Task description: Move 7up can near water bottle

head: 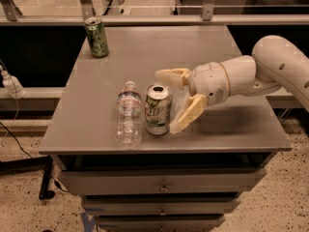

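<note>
The 7up can (158,109), silvery-white with pale green markings, stands upright on the grey table (159,52) near its front edge. The water bottle (128,113) stands upright just left of the can, with a narrow gap between them. My gripper (174,100) is just right of the can, open, with one finger (172,76) behind and to the right of the can and the other finger (187,115) in front and to the right. Neither finger touches the can.
A darker green can (97,37) stands at the table's far left corner. Drawers (161,185) sit below the tabletop. A rail (154,18) runs behind the table. A white plug and cable (10,85) hang at the left.
</note>
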`<state>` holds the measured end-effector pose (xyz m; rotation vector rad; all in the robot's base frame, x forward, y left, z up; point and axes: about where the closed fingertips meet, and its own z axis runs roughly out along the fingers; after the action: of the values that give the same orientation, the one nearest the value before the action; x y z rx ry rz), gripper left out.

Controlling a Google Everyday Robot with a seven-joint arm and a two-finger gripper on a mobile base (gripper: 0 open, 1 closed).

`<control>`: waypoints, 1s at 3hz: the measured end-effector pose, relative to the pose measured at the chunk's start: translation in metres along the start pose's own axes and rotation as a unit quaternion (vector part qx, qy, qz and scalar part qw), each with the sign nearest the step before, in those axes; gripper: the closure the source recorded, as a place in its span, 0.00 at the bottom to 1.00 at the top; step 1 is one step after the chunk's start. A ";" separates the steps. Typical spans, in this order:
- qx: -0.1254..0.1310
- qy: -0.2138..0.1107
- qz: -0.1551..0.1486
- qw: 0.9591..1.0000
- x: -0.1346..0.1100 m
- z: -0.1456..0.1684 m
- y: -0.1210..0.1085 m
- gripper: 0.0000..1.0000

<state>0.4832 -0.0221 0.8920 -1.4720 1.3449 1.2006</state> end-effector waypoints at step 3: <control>0.186 0.091 -0.065 0.976 -0.023 -0.175 -0.054 0.00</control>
<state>0.5601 -0.1783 0.9531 -1.3933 1.4769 0.6967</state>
